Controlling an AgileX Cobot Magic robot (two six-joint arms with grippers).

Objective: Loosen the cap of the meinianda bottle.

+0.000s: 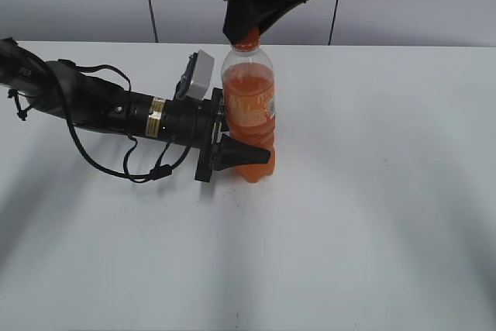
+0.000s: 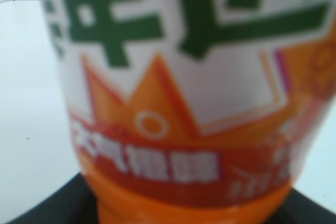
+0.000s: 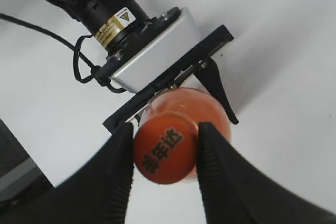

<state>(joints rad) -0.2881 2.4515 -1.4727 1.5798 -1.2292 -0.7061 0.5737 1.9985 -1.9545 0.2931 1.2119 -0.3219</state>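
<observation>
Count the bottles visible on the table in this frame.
1. The meinianda bottle stands upright near the table's middle, its lower body clamped by the left claw, while the right claw closes on the cap from above. Nothing suggests another hidden bottle.

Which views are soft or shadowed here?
Left wrist view: the bottle fills the frame, its label blurred, too close to focus. Right wrist view: the cap is fairly sharp between the dark right claw fingers. Exterior view: sharp, with soft grey shadows on the table.
</observation>
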